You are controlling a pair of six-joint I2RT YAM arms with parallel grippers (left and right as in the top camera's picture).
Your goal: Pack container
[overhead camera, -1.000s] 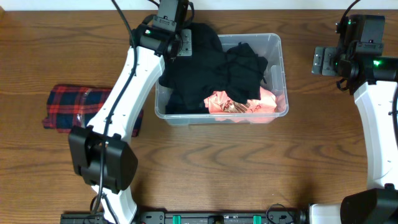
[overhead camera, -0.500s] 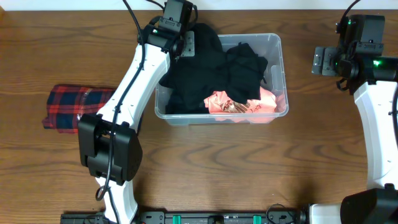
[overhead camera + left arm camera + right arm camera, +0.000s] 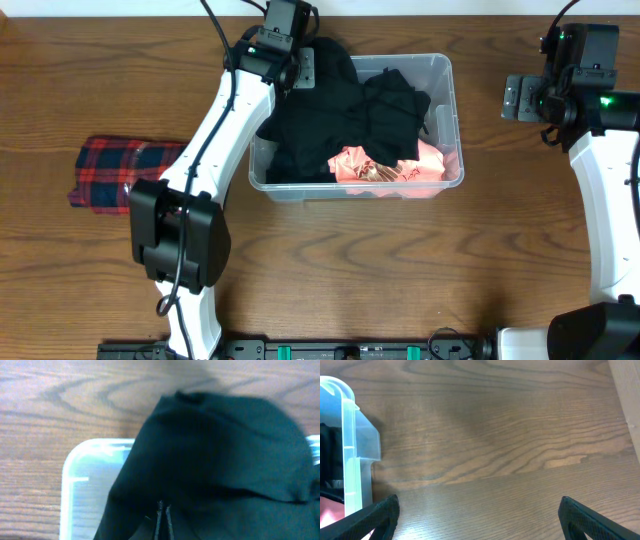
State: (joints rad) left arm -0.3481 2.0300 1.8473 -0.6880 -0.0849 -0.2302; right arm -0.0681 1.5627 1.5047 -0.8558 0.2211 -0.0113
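**Left arm settles at container's back-left corner**

Over the last second my left arm swung its elbow in toward the container (image 3: 455, 130), and for the last half second it has barely moved. Left gripper (image 3: 161, 516) has its fingers together against the black cloth (image 3: 225, 450) humped over the rim. I can't tell if fabric is pinched. Right gripper (image 3: 480, 522) is spread wide, parked well right. Container sits mid-table, holding black cloth and pink cloth (image 3: 385, 168). Plaid cloth (image 3: 110, 175) lies outside, so I'd say packing is unfinished.

Clear plastic, soft cloth, grained wood.
Glossy see-through plastic container (image 3: 455, 135) holds matt black cloth (image 3: 340, 110) and a crinkled pink item (image 3: 385, 168); woven plaid fabric (image 3: 115, 170) on smooth wooden table (image 3: 400, 270).
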